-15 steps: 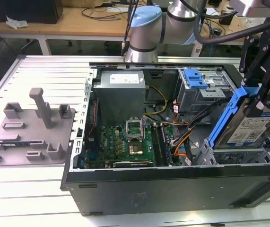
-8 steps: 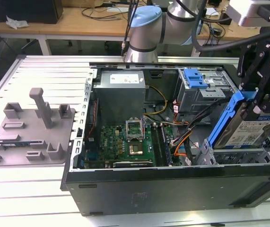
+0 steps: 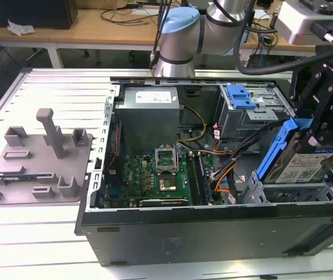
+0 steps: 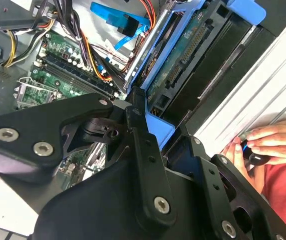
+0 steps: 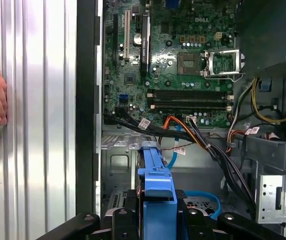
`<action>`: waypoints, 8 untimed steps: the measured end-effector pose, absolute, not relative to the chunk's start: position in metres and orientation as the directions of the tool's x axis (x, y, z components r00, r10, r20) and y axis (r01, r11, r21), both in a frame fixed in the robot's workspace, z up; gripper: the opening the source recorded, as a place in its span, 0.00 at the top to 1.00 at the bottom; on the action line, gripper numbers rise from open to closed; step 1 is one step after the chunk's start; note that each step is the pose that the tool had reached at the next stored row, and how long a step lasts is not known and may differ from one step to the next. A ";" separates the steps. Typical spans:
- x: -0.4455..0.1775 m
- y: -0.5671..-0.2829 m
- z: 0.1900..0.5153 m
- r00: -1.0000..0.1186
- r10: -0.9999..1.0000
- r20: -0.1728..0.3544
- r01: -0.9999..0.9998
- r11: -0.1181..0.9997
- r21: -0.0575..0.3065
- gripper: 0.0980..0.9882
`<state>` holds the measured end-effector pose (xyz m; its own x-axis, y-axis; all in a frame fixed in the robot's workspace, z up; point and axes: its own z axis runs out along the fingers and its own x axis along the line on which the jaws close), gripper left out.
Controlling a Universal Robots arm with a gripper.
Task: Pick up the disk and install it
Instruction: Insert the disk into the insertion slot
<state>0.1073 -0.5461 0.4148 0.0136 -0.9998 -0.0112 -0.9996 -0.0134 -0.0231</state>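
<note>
Gripper (image 3: 316,135) clamping the disk (image 3: 304,164) at its upper end | disk hanging tilted just above the drive cage (image 3: 253,189), exterior view's right | you are aiming to square it with the cage walls, clearing the cables (image 3: 227,175).

A silver metal table (image 3: 44,87) with long raised ribs spans the exterior view from the left edge to the bottom. On its left part lies a flat grey fixture plate (image 3: 35,160) carrying upright grey blocks and a post. Just beside it, from centre to right, an open black computer case (image 3: 213,230) lies on its side, interior facing up.
</note>
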 end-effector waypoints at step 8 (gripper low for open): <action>0.107 -0.546 0.406 0.014 -1.000 -0.012 -1.000 -0.013 -0.024 0.70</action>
<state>0.1073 -0.5461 0.4056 0.0137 -0.9998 -0.0116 -0.9996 -0.0134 -0.0238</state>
